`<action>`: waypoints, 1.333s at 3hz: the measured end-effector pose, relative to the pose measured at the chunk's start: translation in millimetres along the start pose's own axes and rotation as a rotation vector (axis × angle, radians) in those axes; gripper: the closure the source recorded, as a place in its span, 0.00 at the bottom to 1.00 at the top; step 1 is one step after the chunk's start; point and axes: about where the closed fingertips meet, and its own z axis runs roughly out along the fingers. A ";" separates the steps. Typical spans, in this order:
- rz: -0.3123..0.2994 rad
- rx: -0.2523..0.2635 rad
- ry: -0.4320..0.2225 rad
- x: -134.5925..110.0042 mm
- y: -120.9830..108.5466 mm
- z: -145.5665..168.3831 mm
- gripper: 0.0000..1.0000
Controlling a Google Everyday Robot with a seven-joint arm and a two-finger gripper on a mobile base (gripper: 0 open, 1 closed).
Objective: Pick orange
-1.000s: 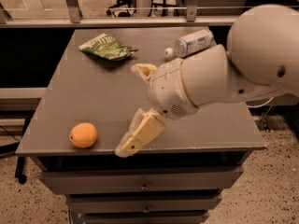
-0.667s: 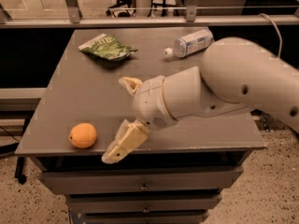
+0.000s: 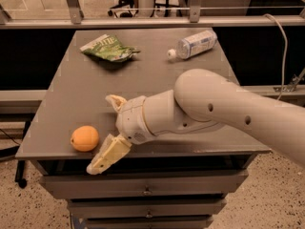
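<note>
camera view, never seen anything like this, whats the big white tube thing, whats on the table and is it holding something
The white tube is a robot arm, reaching in from the picture's right. There is only this one camera, looking down on a grey table from its front side. What the camera is mounted on does not show. At the arm's tip is the end effector, a hand with two cream fingers, spread open and holding nothing. It hangs at the table's front edge, close beside an orange, and seems not to touch it. At the back lie a green snack bag on the left and a plastic bottle on its side on the right. Drawers sit under the tabletop.
</note>
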 end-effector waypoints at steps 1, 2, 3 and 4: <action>0.023 -0.017 -0.021 -0.9 3.6 15.7 0.00; 0.042 -0.026 -0.038 -4.7 7.7 23.8 0.16; 0.040 -0.029 -0.054 -19.6 9.0 22.4 0.39; 0.038 -0.022 -0.072 -30.8 8.4 17.1 0.62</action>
